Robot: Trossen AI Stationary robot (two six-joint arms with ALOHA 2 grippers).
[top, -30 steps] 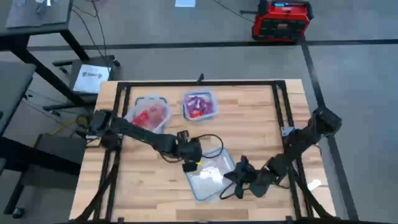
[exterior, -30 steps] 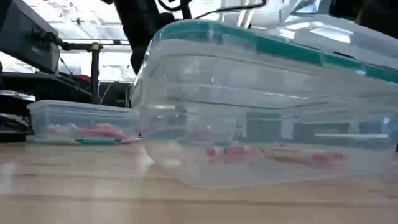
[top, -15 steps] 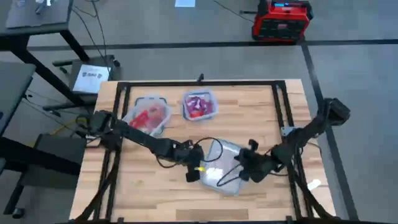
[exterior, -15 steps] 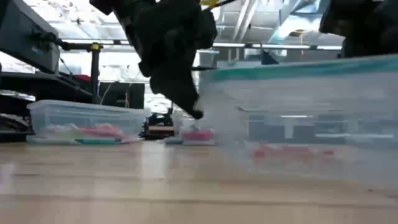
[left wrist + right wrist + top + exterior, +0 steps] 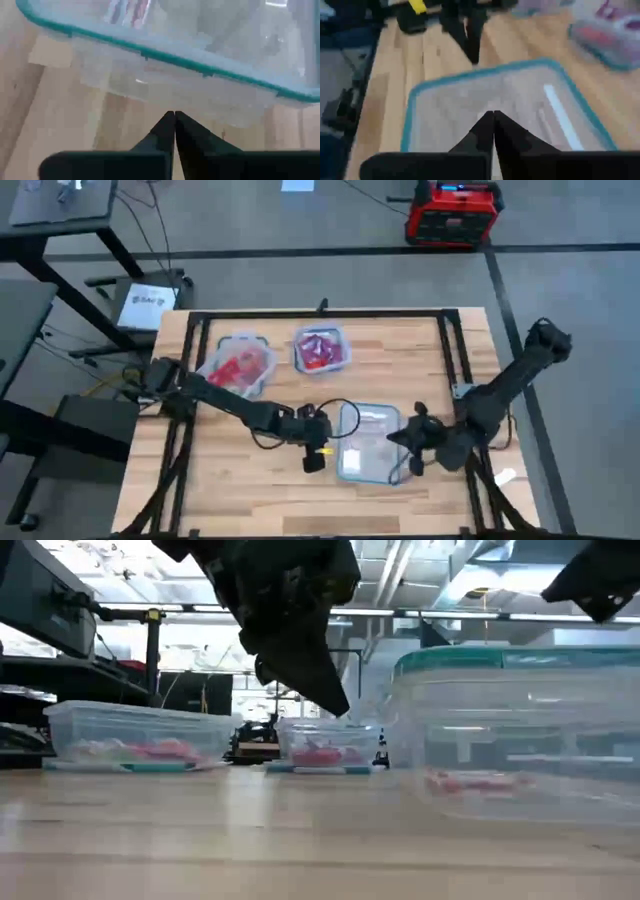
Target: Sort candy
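With both the left gripper (image 5: 318, 452) and right gripper (image 5: 408, 442) pinched together and empty beside the clear tub (image 5: 372, 442) near the table's front edge, whose few candy pieces (image 5: 470, 781) remained unsorted, opening before reaching in seemed wise.

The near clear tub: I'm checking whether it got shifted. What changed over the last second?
The near clear tub slid rightwards and straightened, with the left gripper at its left side and the right gripper at its right, both shut and holding nothing. The two far tubs of candy stayed put.
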